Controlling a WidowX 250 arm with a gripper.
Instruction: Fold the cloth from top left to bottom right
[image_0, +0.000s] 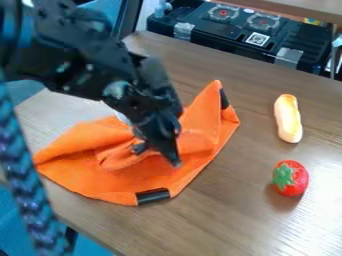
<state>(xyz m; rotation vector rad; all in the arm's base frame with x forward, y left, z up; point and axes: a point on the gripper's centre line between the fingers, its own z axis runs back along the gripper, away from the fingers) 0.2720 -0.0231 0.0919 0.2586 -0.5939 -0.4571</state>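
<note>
Off to the side, the camera's peering slantwise across the table at the gripper, and beyond it the black two-burner stove (230, 34)!

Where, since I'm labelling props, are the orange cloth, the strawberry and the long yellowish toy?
Orange cloth (147, 175): camera view, its front part.
Strawberry (298, 178): camera view, red body beside the green leaves.
Long yellowish toy (288, 119): camera view, its middle.
</note>
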